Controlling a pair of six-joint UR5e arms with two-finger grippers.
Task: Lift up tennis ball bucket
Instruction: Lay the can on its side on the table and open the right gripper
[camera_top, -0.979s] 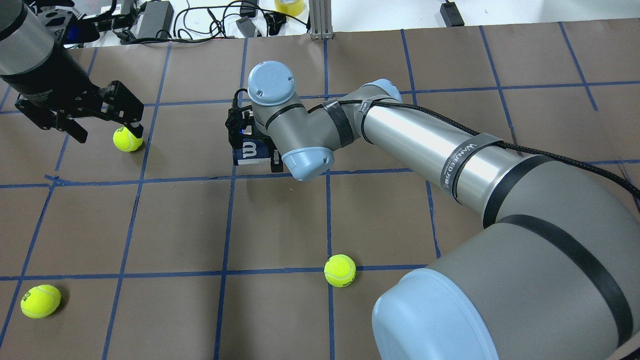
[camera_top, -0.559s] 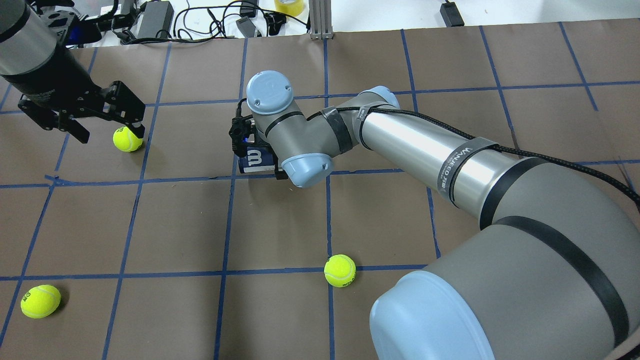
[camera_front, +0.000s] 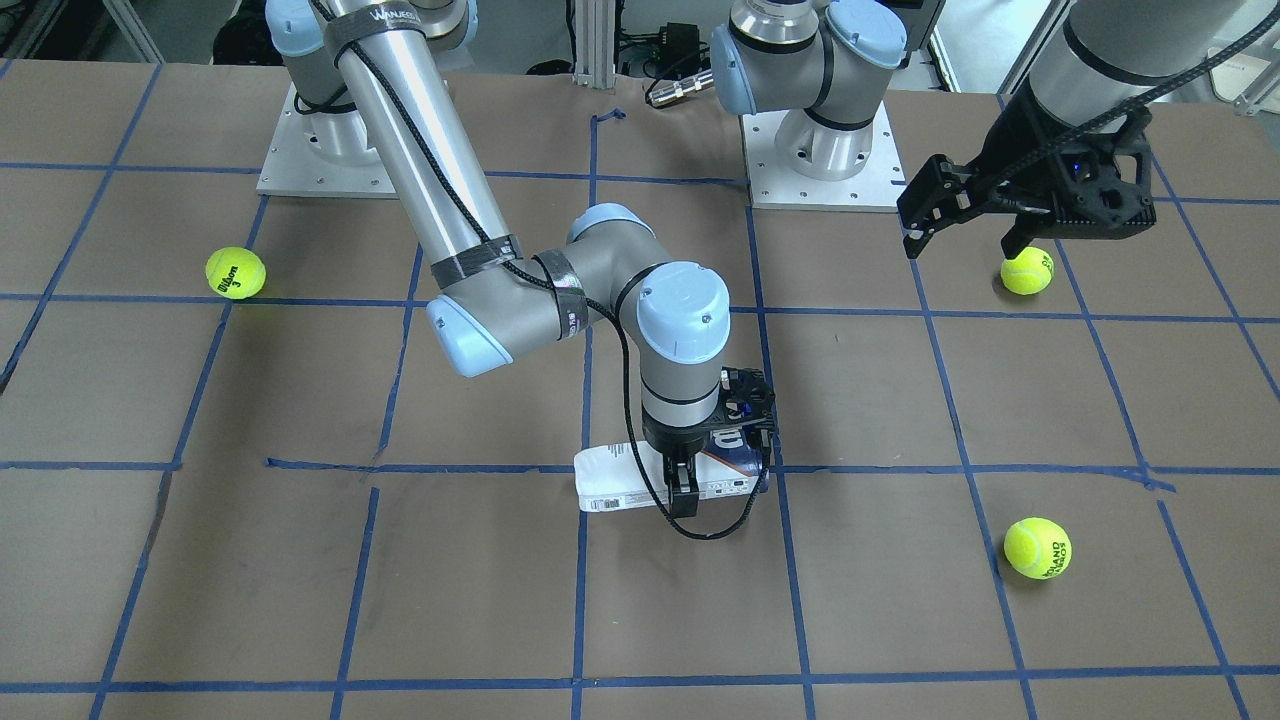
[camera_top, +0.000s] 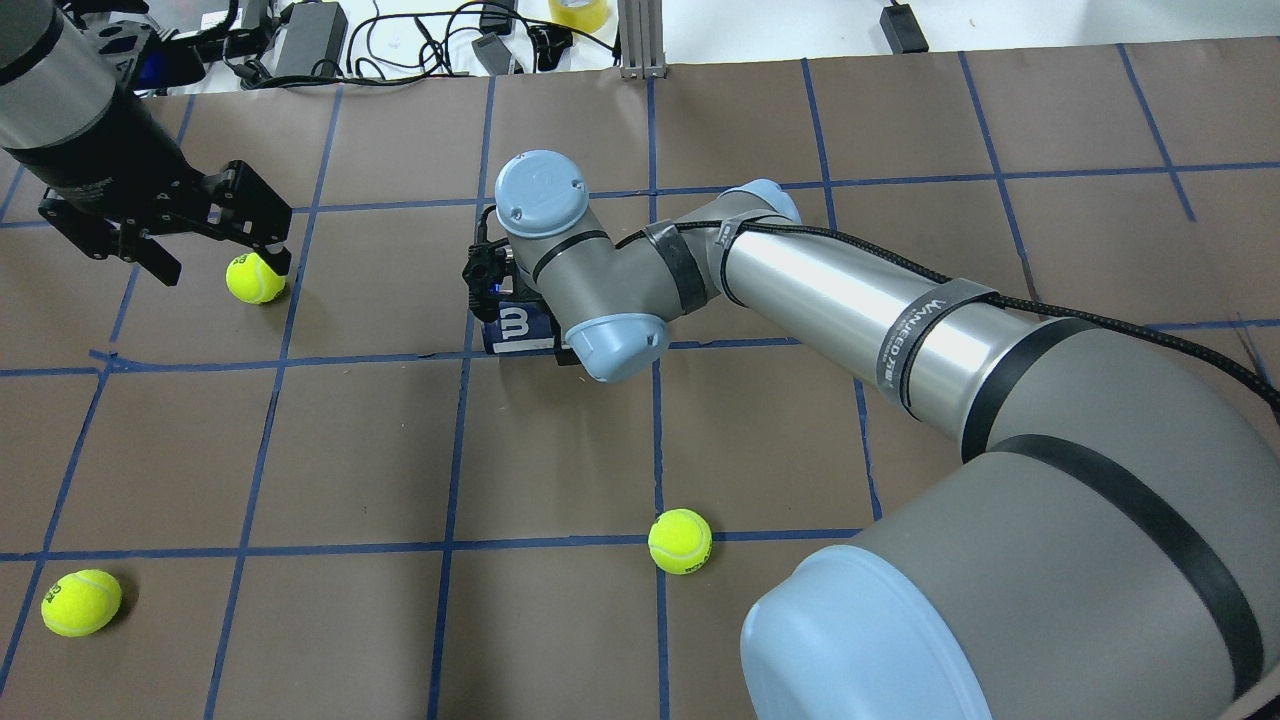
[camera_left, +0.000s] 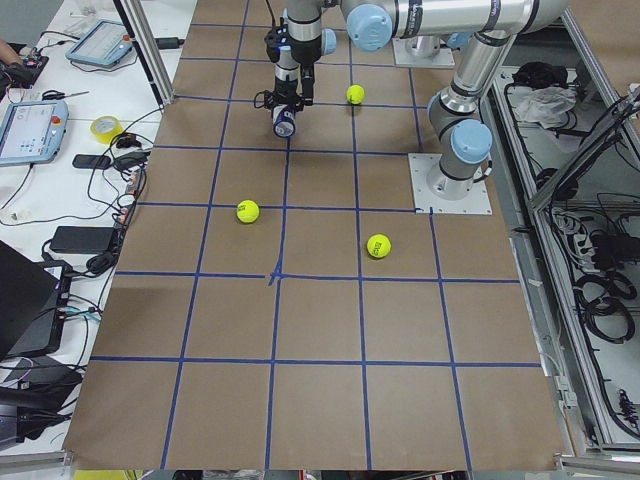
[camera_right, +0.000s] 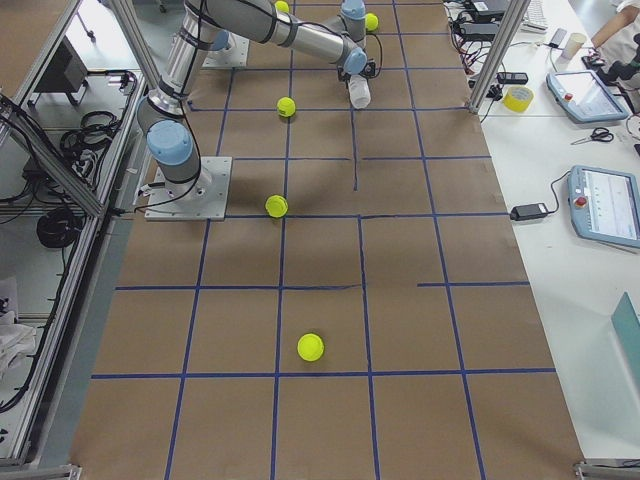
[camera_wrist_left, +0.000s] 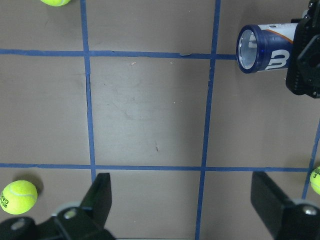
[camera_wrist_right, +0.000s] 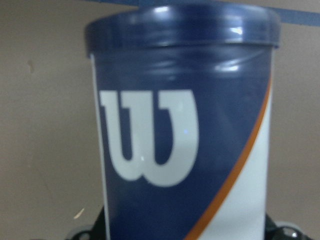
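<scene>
The tennis ball bucket (camera_front: 612, 486) lies on its side mid-table, white end one way and navy "W" end (camera_top: 511, 325) the other. My right gripper (camera_front: 700, 476) comes down on its middle and is shut on it; one finger (camera_front: 685, 496) shows in front of the can. The can fills the right wrist view (camera_wrist_right: 180, 140), and its dark blue rim (camera_wrist_left: 247, 49) shows in the left wrist view. I cannot tell whether it is clear of the table. My left gripper (camera_top: 215, 258) hangs open and empty beside a tennis ball (camera_top: 255, 278).
Two more tennis balls lie on the brown, blue-taped table (camera_top: 350, 450), one near the middle front (camera_top: 680, 541) and one at the front left (camera_top: 81, 602). Cables and power bricks (camera_top: 310, 40) sit along the far edge.
My right wrist and the bucket in it have shifted slightly right and nearer in the overhead view. My left gripper has kept its height and stays open.
</scene>
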